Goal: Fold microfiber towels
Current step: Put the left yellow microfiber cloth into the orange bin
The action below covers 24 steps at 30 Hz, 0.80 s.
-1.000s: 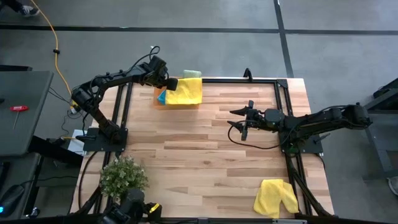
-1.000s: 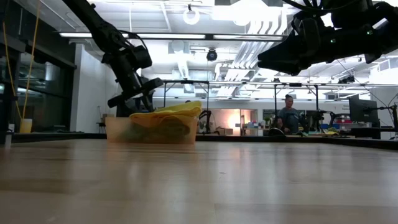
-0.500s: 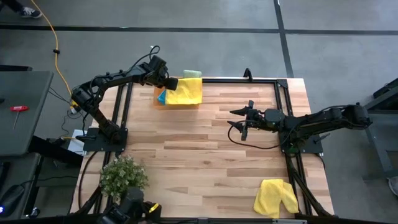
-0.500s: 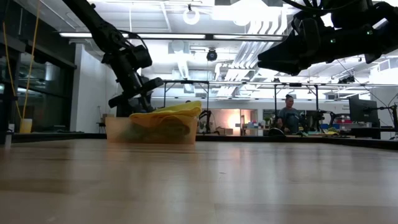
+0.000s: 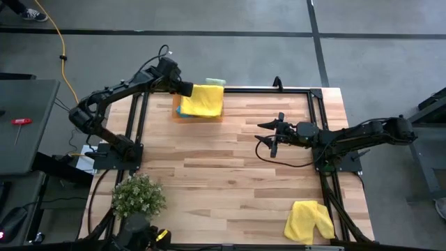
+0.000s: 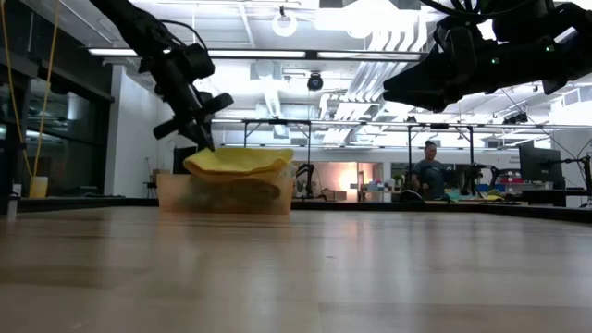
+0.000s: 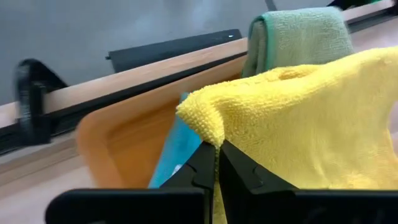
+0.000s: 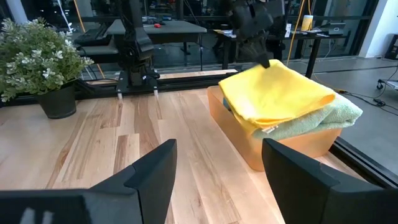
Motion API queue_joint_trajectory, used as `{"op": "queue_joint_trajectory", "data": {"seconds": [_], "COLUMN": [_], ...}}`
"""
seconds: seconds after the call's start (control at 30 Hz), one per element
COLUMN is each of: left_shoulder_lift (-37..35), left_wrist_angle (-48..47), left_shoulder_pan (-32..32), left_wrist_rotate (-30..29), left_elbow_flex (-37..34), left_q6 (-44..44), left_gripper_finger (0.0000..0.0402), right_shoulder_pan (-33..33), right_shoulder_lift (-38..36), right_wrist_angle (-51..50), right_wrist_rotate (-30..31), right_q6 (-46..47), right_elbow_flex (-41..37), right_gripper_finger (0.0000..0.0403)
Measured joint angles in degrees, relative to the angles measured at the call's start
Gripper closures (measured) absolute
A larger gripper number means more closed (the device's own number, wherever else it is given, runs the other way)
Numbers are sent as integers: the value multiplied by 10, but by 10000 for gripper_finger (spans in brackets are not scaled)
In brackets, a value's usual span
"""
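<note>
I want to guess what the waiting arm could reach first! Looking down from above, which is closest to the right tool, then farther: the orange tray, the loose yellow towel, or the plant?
From the right tool, open over the table's middle:
1. Orange tray, at the far edge, full of towels.
2. Loose yellow towel, near corner on the right arm's side.
3. Plant, near corner on the left arm's side.

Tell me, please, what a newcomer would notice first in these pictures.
First, the left gripper, shut on an edge of the yellow towel atop the pile in the orange tray at the table's far edge. Next, the second yellow towel, crumpled at the near right corner.
</note>
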Motion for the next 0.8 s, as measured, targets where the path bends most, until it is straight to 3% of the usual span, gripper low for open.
{"op": "queue_joint_trajectory", "data": {"seconds": [0.2, 0.8], "left_shoulder_lift": [-4, -3], "left_wrist_angle": [-40, -60], "left_shoulder_pan": [1, -3], "left_wrist_rotate": [-51, -128], "left_elbow_flex": [0, 0], "left_q6": [15, 15], "left_gripper_finger": [400, 401], "right_shoulder_pan": [0, 0], "right_shoulder_lift": [0, 0], "right_wrist_angle": [0, 0], "right_wrist_rotate": [0, 0], "right_q6": [0, 0], "right_elbow_flex": [0, 0], "right_gripper_finger": [174, 174]}}
